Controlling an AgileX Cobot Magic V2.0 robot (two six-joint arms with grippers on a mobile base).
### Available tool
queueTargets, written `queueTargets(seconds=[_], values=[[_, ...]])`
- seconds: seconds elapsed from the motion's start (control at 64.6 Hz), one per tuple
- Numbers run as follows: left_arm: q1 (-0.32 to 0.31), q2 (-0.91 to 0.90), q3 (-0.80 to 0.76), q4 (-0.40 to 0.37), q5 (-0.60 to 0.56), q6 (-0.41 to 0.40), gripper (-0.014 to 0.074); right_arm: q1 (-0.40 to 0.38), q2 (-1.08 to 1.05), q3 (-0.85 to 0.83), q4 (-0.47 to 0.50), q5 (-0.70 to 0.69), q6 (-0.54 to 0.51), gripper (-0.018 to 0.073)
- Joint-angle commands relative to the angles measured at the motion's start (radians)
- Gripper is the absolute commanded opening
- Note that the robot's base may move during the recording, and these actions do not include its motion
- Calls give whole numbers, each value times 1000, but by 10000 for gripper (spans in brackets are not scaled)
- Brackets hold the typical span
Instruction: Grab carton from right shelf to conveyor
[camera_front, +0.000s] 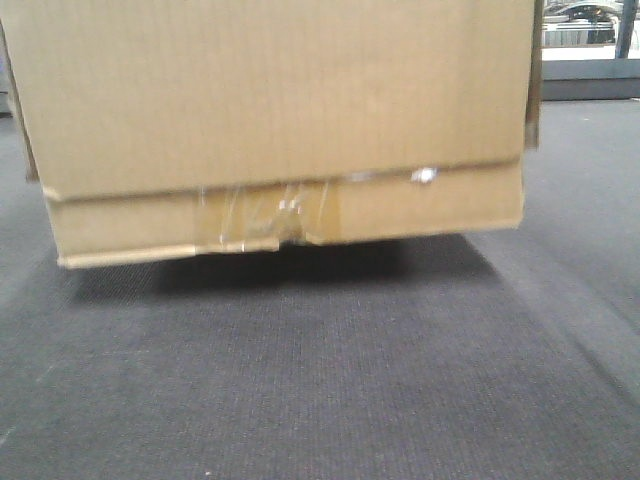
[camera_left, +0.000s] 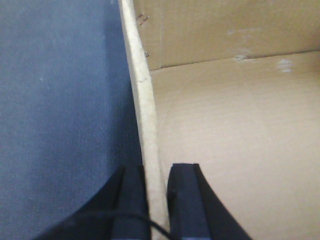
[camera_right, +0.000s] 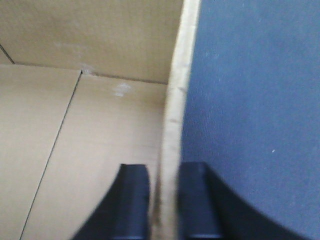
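1 conveyor: wide flat dark grey textured belt. It fills the lower front view and lies beside the box in both wrist views. It is the set-down surface.
1 carton: large plain brown corrugated cardboard box, open at the top, positioned over the belt. Its lower edge sits lower at the left of the front view than at the right, with a dark shadow beneath. Contact with the belt cannot be confirmed.
2 gripped walls: pale cut edge on the left arm's side and pale cut edge on the right arm's side. Each stands upright between 2 fingers. Judged reason: the thin board is the only pinch point on a box this wide.
Left gripper: black, narrow gap, clamped on the wall. 1 finger is inside the box and 1 is outside, above the belt.
Right gripper: black, narrow gap, clamped on the opposite wall in the mirrored arrangement.
Hold logic: opposed grips on 2 walls share the load and resist rotation.
Stage (judgement): transfer nearly complete. The right shelf appears in no view. Level, lower and release remain.
Flap seam: runs along the lower front.
Crinkled clear tape: bridges the seam at centre.
White speck: on the seam line, right of the tape.
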Motion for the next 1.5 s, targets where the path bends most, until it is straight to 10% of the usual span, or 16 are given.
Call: queueTargets(seconds=[0.0,0.124,0.248,0.464,0.634,0.696,0.805,0.975,1.238,1.485], values=[[-5,11,-6,-14,-72,2,174,2,-1,-7,9,-56,-10,287],[-5,9,-8,-14,-78,2,451,2,-11,-7,9,-56,-10,571],[-5,-23,-33,-14,-69,2,619,2,-45,-13,9,-56,-10,554],[-5,-167,-45,3,-40,4,521,0,-161,-14,-6,-41,-10,343],[-5,-300,-2,163,26,10,109,-51,-247,-14,-29,15,-10,-94],[6,-340,40,204,32,10,-50,-80,-266,-10,-29,43,-10,-71],[73,-412,147,199,18,12,33,-145,-300,42,-33,67,-10,-70],[244,-514,380,1,-83,112,17,-235,-403,266,-33,-1,-10,-70],[433,-621,676,-494,-129,587,17,-253,-642,722,-33,-250,-10,-70],[435,-853,818,-499,-247,617,17,-253,-922,1060,-37,-469,-10,-70]])
